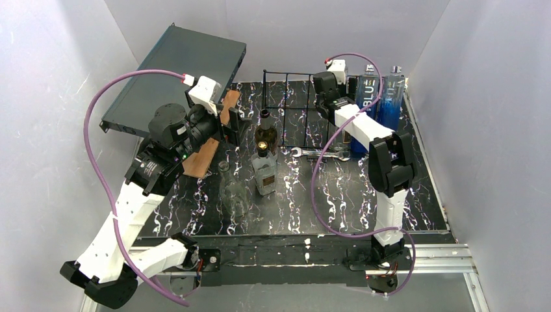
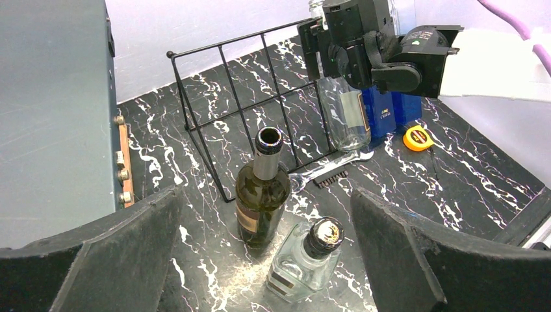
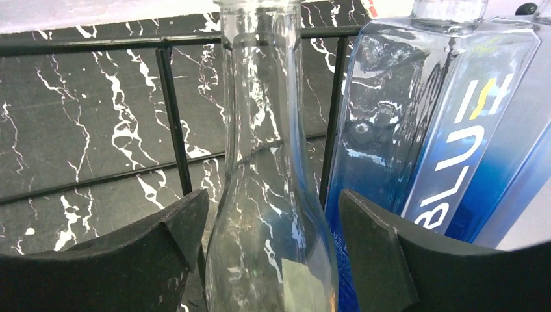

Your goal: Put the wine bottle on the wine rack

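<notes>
A clear glass wine bottle (image 3: 273, 195) (image 2: 344, 117) stands upright at the right end of the black wire wine rack (image 1: 289, 107) (image 2: 240, 84) (image 3: 170, 117), with the rack's bars just behind it. My right gripper (image 3: 273, 198) (image 1: 321, 94) is open. Its fingers (image 3: 162, 240) flank the bottle's shoulder with a thin gap on the right side. A dark green wine bottle (image 1: 265, 130) (image 2: 260, 195), uncorked, stands on the table in front of the rack. My left gripper (image 2: 265, 195) (image 1: 232, 120) hangs open above and to the left of it, holding nothing.
A square clear bottle with a black cap (image 1: 264, 172) (image 2: 305, 260) stands next to the green one. Two tall blue bottles (image 1: 379, 97) (image 3: 442, 130) crowd the rack's right side. A wrench (image 1: 318, 153), a tape measure (image 2: 416, 138) and a dark grey flat box (image 1: 175, 71) are nearby.
</notes>
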Controlling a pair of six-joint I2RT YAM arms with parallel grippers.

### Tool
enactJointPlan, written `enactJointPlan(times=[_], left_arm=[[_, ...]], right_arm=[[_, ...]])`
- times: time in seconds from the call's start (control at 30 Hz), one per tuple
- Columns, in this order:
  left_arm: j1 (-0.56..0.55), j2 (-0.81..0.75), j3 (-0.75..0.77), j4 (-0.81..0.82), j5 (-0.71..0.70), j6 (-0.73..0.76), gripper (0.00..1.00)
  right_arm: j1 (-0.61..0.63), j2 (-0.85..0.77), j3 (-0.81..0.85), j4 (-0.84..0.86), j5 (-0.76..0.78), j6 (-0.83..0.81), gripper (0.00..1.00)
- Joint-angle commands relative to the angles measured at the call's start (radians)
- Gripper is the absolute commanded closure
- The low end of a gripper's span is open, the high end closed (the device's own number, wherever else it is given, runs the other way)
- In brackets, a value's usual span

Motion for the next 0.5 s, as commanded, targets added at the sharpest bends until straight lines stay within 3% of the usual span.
enactJointPlan(times=[0.0,0.3,0.47], left_arm=[[-0.008,-0.020,-0.004,0.022,-0.002,0.009,0.01],[-0.010,-0.019,-0.004,0.023,0.007,0.004,0.01],[-0.009,-0.020,-0.005,0.025,0.007,0.003,0.01]], right_arm=[[0.066,-0.064,0.025,-0.018,-0.017,-0.007,0.15],[0.156,-0.225,-0.106,-0.063,0.015,0.027,0.11],[0.211,-0.347,-0.261,-0.060,-0.208,-0.009,0.11]])
